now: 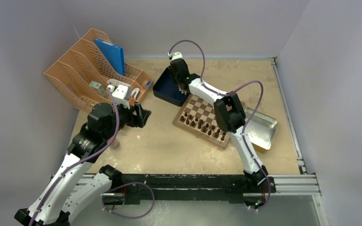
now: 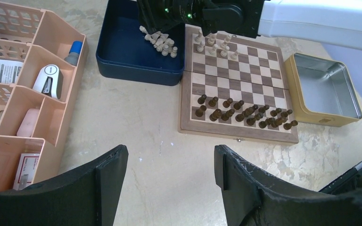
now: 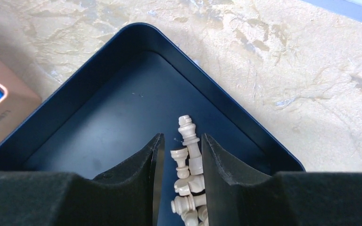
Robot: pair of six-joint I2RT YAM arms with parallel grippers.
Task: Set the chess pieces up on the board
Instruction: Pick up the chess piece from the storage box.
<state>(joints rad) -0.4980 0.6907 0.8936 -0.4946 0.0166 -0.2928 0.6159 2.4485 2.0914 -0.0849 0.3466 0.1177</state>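
L arm folded, L fingers spread wide; R arm reaching fwd, R fingers narrowly apart.

I'm running this from afar, and it reads as a robotics lab cell: bare white walls box in a beige tabletop, an aluminium rail carries the arm bases behind my left gripper, purple cables loop off the arms, and an orange desk organiser stands to that gripper's left.
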